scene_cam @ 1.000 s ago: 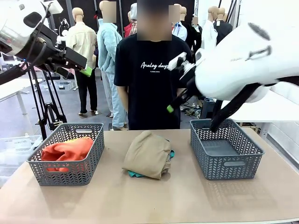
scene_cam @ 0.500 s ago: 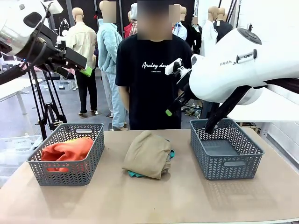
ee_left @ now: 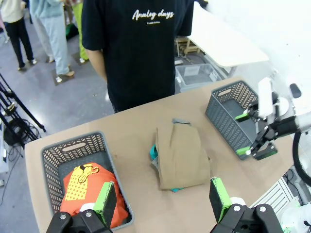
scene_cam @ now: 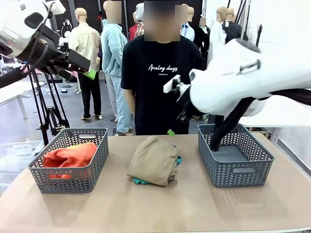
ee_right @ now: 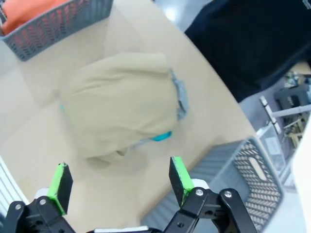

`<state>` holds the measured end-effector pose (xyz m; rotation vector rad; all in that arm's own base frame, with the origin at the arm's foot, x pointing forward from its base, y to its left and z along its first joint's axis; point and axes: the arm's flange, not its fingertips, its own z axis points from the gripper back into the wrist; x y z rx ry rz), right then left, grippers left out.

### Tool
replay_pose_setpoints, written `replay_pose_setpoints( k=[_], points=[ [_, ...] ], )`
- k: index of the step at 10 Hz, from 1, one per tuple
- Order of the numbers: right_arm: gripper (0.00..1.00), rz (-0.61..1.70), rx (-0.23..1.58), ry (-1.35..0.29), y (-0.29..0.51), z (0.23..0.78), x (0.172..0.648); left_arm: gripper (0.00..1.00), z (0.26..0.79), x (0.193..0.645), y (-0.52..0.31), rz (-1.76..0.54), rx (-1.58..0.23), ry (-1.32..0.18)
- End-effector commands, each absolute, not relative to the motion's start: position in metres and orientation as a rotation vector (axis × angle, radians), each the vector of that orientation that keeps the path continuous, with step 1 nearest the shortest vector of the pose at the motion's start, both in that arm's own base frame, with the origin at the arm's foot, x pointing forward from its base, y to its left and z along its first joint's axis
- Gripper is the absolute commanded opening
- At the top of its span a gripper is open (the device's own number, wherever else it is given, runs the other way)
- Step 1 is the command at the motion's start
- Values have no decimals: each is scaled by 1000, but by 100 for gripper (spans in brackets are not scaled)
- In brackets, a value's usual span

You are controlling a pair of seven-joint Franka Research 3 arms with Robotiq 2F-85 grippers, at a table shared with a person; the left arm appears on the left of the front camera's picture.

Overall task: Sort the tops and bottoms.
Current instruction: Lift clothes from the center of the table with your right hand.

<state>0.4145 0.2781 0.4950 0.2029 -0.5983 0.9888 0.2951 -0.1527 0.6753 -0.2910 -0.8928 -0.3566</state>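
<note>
Centrally, my right fingers (ee_right: 177,174), spread, face the tan T-shirt (scene_cam: 153,160) from above; it lies folded on the worktop (scene_cam: 155,208) over teal cloth (ee_right: 163,137). My left fingers (ee_left: 104,203), likewise spread, grasp nothing. Orange-red T-shirt (scene_cam: 68,155): inside the grey basket (scene_cam: 68,180) at my left.

grey floor (scene_cam: 22,128), a white side table (scene_cam: 286,114) and a black tripod (scene_cam: 54,118).

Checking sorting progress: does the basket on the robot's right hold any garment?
No, the right basket has a bare grey floor.
</note>
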Motion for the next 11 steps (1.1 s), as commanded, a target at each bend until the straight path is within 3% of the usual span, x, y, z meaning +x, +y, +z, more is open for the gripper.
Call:
replay_pose_setpoints(
  k=[1,5,8,11],
  points=[
    [100,1050,217,-523,320,476,452,100,675,295,-151,-368,-310,-892],
    [100,1059,189,-396,366,441,500,100,675,295,-151,-368,-310,-892],
    [100,1039,243,-315,374,406,515,100,675,295,-151,-368,-310,-892],
    [100,1057,176,-280,385,382,517,100,675,295,-151,-368,-310,-892]
  ],
)
